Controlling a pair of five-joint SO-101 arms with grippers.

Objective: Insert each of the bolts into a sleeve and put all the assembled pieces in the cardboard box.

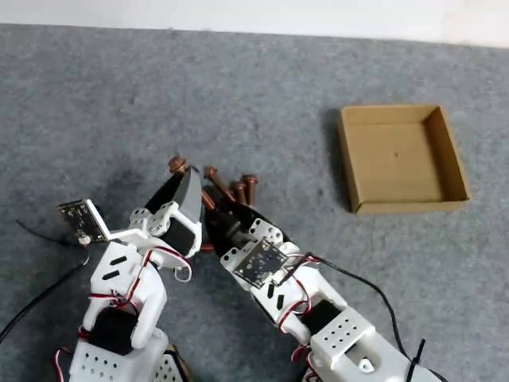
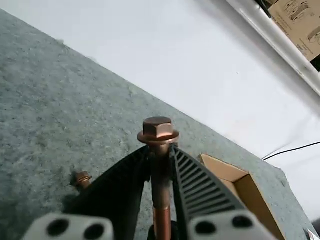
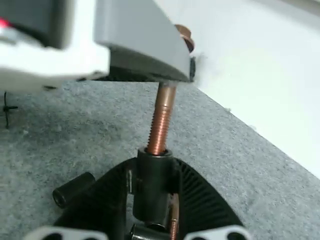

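Spreading across every view, the grey table carries the whole job. Its biggest item is the cardboard box, open-topped with nothing assembled in it, at the upper right of the high view and well apart from the work. The left arm rises from the lower left and the right arm from the lower middle, their tips meeting near the centre of the frame. The left jaws are closed tight on a copper bolt, gripping the shank just under its flanged head. The right jaws are clamped around a black sleeve, and the bolt's threaded end sits in the sleeve's mouth, seemingly just entered. Just beyond the tips lies a cluster of loose bolts, and a spare sleeve lies beside the right jaws.

The insertion looks barely begun, so misalignment is the risk. The bolt appears to lean slightly off the sleeve's axis, and pushing on could bind it at the rim, twist the sleeve in the right jaws or slide the bolt back through the left ones. Releasing early would likely drop both among the loose bolts.
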